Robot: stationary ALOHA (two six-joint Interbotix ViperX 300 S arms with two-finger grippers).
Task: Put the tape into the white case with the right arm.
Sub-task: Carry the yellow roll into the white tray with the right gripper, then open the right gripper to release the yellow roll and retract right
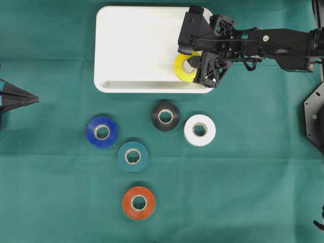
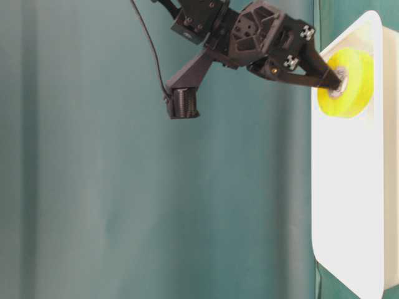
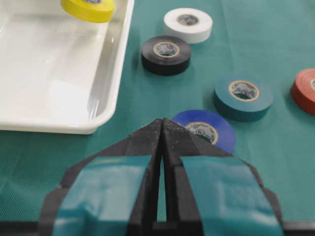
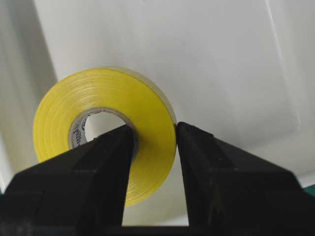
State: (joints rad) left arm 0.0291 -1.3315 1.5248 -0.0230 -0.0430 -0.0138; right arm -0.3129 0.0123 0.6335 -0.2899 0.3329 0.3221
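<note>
Yellow tape held over the white case

The right claw [image 4: 153, 135] pinched the yellow tape [image 4: 103, 118] through its wall, one finger inside the core, over the white case [image 1: 131, 45] near its right end. Released from that height, the roll might land on edge and roll or bounce against the rim. It looked glossy, bright yellow, with a pale core. The left claw [image 3: 161, 133] was closed and empty.
</note>
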